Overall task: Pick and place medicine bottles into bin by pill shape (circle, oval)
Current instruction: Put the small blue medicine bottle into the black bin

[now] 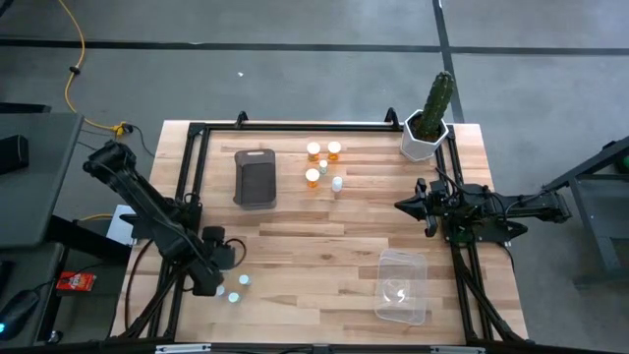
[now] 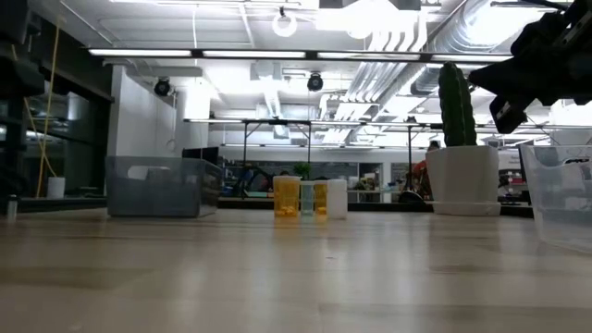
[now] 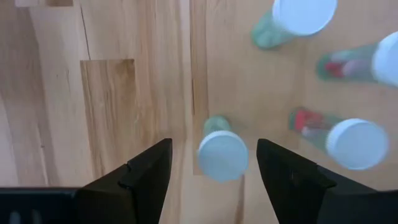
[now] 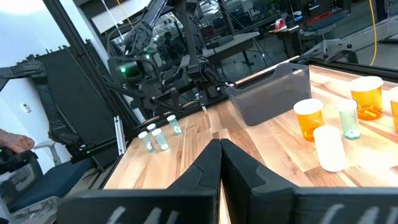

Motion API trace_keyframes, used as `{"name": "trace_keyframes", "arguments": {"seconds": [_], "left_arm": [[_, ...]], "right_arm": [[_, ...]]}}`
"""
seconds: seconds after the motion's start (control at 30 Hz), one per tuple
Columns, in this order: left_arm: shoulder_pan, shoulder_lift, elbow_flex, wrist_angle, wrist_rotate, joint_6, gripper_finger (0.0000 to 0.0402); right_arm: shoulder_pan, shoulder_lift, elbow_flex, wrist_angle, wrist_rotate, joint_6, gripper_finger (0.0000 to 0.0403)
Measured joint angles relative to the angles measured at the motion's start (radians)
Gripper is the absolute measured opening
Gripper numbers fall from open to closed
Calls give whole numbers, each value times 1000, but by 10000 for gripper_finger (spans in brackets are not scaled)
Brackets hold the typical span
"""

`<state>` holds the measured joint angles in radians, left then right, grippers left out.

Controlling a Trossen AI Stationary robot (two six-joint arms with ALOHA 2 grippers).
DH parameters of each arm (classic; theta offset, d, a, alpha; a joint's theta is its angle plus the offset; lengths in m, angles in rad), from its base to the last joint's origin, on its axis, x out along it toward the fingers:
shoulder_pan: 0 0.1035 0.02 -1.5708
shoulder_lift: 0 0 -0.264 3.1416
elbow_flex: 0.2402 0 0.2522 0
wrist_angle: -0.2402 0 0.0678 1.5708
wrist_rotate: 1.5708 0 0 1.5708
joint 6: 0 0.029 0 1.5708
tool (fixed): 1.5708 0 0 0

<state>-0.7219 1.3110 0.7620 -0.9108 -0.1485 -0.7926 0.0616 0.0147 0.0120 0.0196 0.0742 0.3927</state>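
Perhaps nine medicine bottles [image 1: 314, 151]; two bins [image 1: 256, 178].

Potted cactus [image 1: 431, 116] at table's [image 1: 324, 246] corner

No text, brand, number or sign can be read in any view. Red patches are seen on two of the teal-capped medicine bottles [image 3: 344, 138] in the left wrist view, but no lettering can be made out on them.

Five upright bottles [image 1: 323, 164], three orange and two pale, upper centre of high view, three teal-capped bottles [image 1: 236, 287] lower left
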Motion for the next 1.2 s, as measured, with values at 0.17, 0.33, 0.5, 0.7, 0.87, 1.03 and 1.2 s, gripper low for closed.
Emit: {"name": "trace_keyframes", "arguments": {"seconds": [0.17,0.33,0.5,0.7,0.87,1.03,1.2], "left_arm": [[0,40,0,3,-9,0,225],[-5,44,0,13,2,0,211],[-15,51,0,13,-9,-1,173],[-19,51,0,18,-18,0,137],[-19,49,0,18,-17,3,105],[-12,-11,0,0,-18,37,93],[68,-169,53,-104,-66,22,107]], "right_arm": [[0,0,0,0,0,0,0],[0,0,0,0,0,0,0],[0,0,0,0,0,0,0],[0,0,0,0,0,0,0],[0,0,0,0,0,0,0],[0,0,0,0,0,0,0],[0,0,0,0,0,0,0]]}}
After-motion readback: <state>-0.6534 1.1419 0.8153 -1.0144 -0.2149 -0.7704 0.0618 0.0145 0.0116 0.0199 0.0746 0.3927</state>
